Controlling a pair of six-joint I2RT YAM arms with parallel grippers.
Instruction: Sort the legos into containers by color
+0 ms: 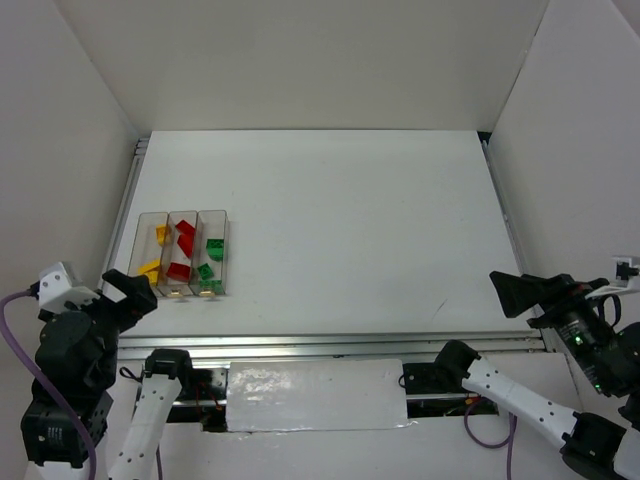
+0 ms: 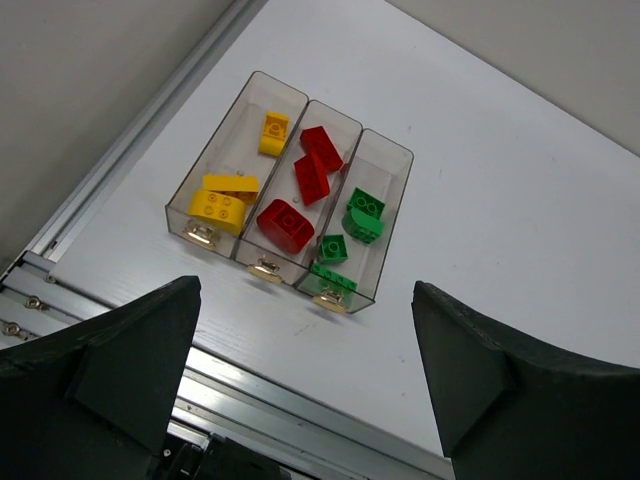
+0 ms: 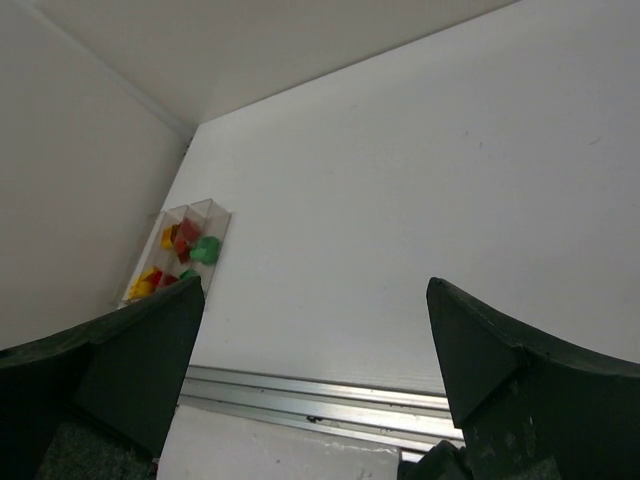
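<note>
The legos are all inside the containers (image 2: 388,165); the yellow pieces (image 2: 225,200) lie in the left bin, the red pieces (image 2: 300,190) in the middle bin, and the green pieces (image 2: 350,235) in the right bin; no bin has two colors in it. The three bins sit joined side by side on the white counter (image 2: 500,200), near its left edge and close to the front rail (image 1: 330,345). I see no loose piece on the counter in any view.

The left jaws are spread wide with nothing between them; they hang above and just in front of the bins, not touching them. The right jaws are spread wide too, and hold nothing; they are far off at the right side, well apart from the bins.

So the sorting looks done, and the step now is a last check. To do it well, look along each bin from the left wrist view, since it shows the pieces best; make sure each color is alone in its bin. Some pieces lean on each other, so a small one could hide under a big one; I cannot tell if that is so.

If all is right, do not reach in; a bump could tip a piece over the low wall into the next bin; lift the left arm (image 1: 75,340) straight away from the bins and rest both arms back.
</note>
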